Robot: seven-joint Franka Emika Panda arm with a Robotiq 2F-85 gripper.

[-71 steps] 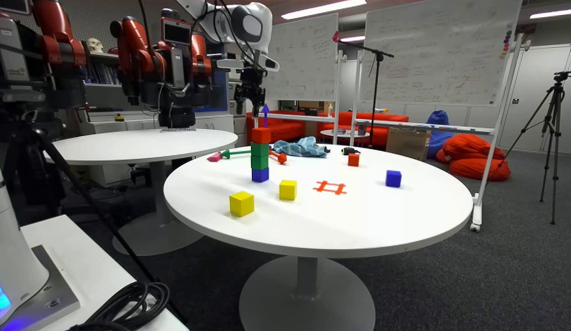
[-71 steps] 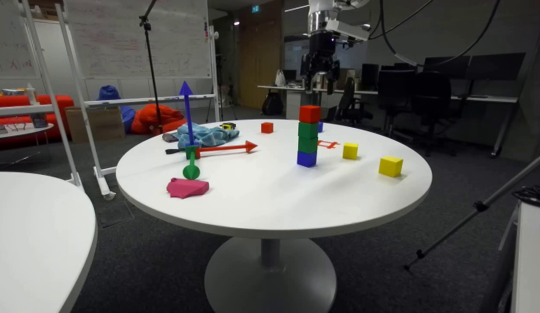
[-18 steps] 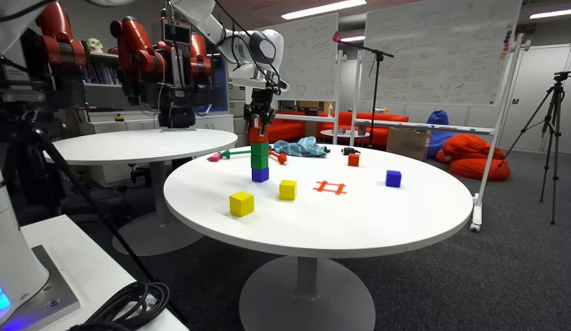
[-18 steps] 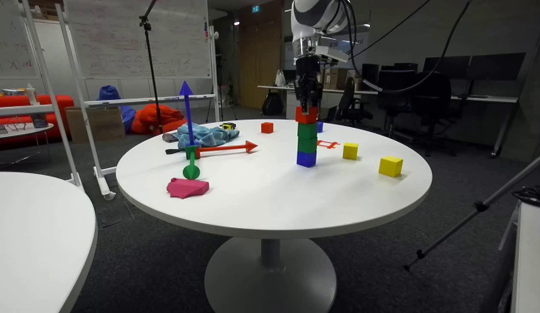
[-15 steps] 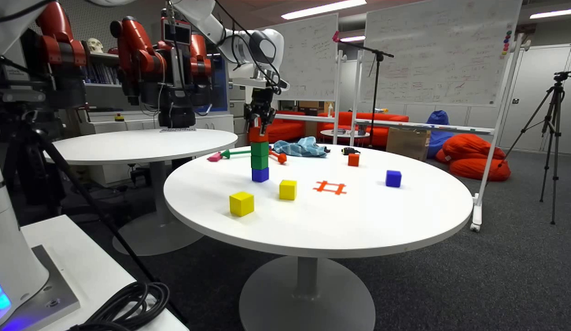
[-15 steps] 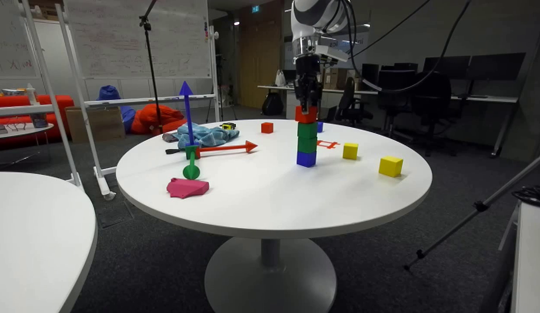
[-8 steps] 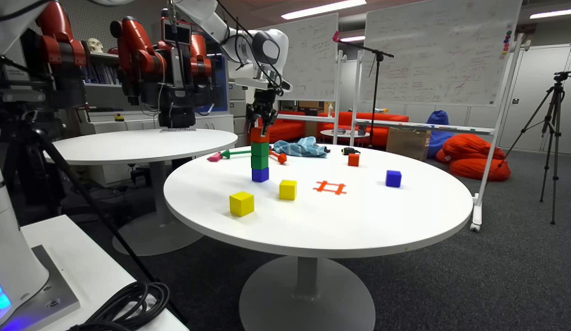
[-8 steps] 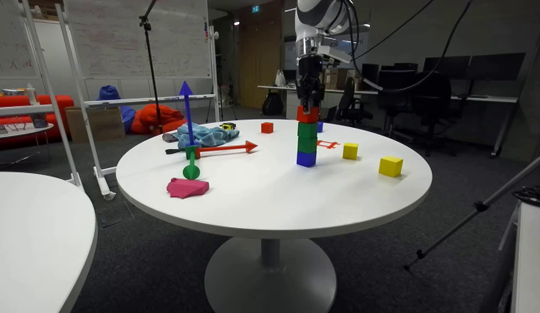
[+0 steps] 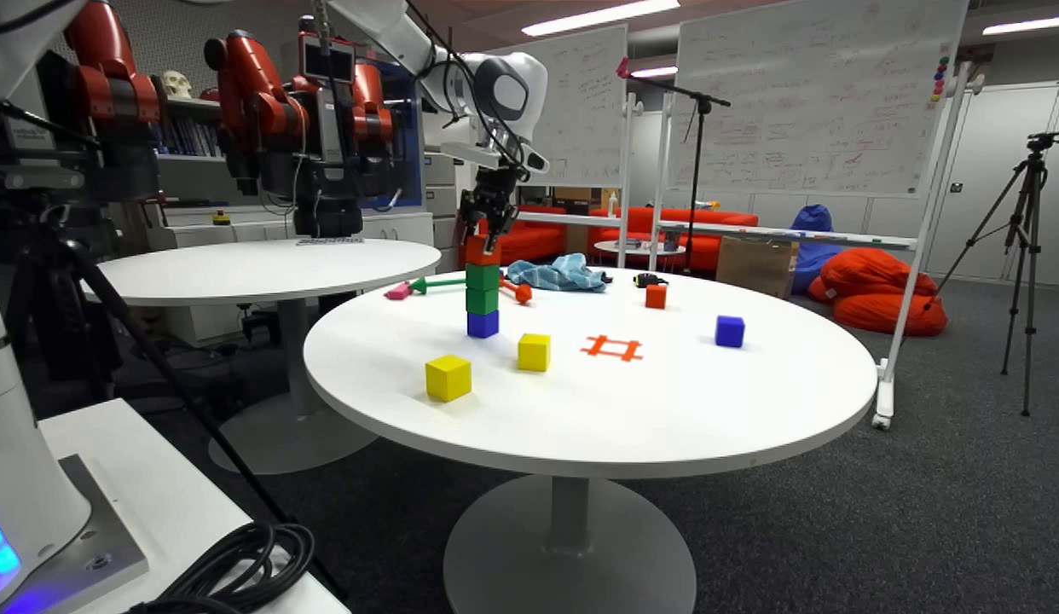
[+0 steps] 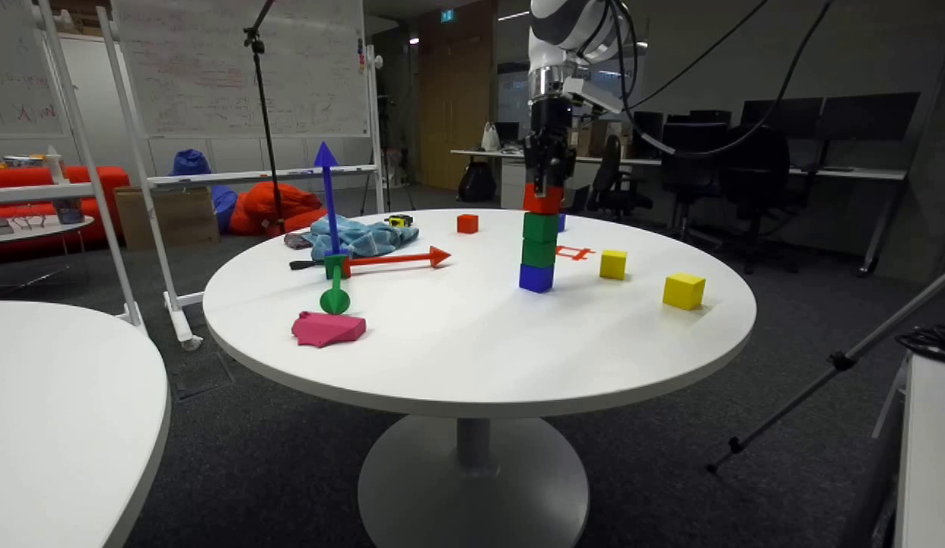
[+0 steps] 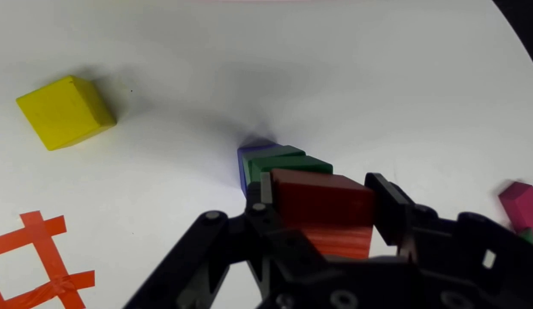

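Your claw [image 11: 321, 191] is clamped on the red cube [image 10: 544, 203], gripping it across two opposite sides in the wrist view. That cube sits atop the stack [image 9: 482, 288]: in both exterior views its base meets the upper green cube [image 10: 541, 227] w/ no gap showing, & under that come the lower green cube [image 10: 539, 253] & the blue cube [image 10: 536, 278], which rests on the white tabletop [image 10: 442, 342].

Main risk is sideways travel — any lateral pull w/ faces in contact could drag the upper green cube along by friction & topple what's below. Edges seem to step slightly off one another, so there's prob. little margin for a nudge. Pressing down is the other hazard: the claw looks canted, so extra force would likely load one edge & kick a lower block out. An uneven release could do much the same, b/c one side might shove the red cube before the other lets go. If the stack falls, blocks could knock the nearer yellow cube [image 9: 534, 353] & maybe reach the orange tape outline [image 11: 49, 257] farther off. Can't tell how firm the grip is — treat a slip as poss.
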